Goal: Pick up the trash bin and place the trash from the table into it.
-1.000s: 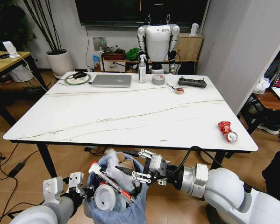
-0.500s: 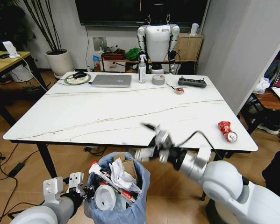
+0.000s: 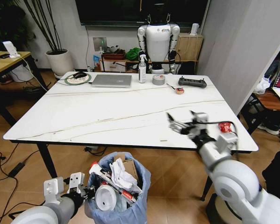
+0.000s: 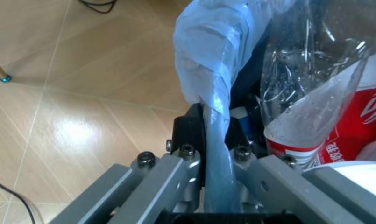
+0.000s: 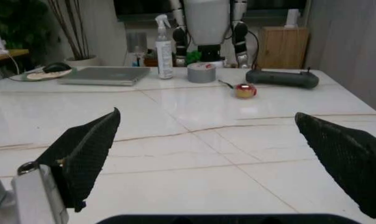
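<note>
The table [image 3: 130, 112] carries a laptop [image 3: 111, 80], tape roll [image 3: 158, 80] and crushed can [image 3: 225, 127].

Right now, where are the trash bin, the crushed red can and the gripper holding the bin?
trash bin [image 3: 139, 179], head view, blue bag rim.
crushed red can [image 3: 225, 127], head view, red body.
left gripper [image 4: 216, 133], left wrist view, clamped on bag.
</note>
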{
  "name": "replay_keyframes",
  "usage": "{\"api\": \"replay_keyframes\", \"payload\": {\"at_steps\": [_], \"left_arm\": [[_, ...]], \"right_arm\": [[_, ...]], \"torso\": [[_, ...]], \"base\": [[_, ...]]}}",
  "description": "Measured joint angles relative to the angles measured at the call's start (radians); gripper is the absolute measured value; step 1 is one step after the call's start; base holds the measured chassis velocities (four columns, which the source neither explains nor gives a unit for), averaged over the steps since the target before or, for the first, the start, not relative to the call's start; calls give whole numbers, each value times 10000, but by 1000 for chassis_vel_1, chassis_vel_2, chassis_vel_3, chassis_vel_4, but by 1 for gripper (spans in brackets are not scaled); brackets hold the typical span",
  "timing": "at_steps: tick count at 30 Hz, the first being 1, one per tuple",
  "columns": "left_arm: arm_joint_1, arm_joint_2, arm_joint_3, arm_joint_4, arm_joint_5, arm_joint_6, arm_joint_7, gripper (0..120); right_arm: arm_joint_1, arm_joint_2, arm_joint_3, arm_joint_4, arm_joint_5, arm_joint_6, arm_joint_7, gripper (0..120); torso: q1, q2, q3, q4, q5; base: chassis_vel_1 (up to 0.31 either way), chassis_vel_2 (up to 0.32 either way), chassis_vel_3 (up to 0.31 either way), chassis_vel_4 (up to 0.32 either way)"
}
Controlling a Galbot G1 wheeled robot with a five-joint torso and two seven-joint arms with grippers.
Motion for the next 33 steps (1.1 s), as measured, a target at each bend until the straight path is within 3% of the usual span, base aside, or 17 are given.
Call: {"api": "replay_keyframes", "payload": {"at_steps": [12,23,26,29,33], "left_arm": [[-4,41,53,0,83,0,-189,0],[18,147,87,0,75,0,-193,0],[65,149,88,0,77,0,-194,0],[108,157,79,0,81,0,-198,0],[111,155,79,0,86,0,-199,0]], "right_arm": [[-667,547,626,130,-756,211,-591,100],[-580,529,650,83,-687,159,-348,100],[-186,274,513,-93,180,-629,797,100],[531,-83,421,-431,2130,-1550,2044,100],[964,-220,312,-707,3103,-1834,2626,100]], "torso": [[0,0,1,5,-2],[1,0,1,0,0],[2,-2,2,-2,9],[1,-1,1,2,4],[1,0,1,6,-4]], "base": [[-24,-28,26,29],[-198,-176,182,191],[-107,-136,134,96],[3,-50,22,12],[52,40,-40,-16]]}}
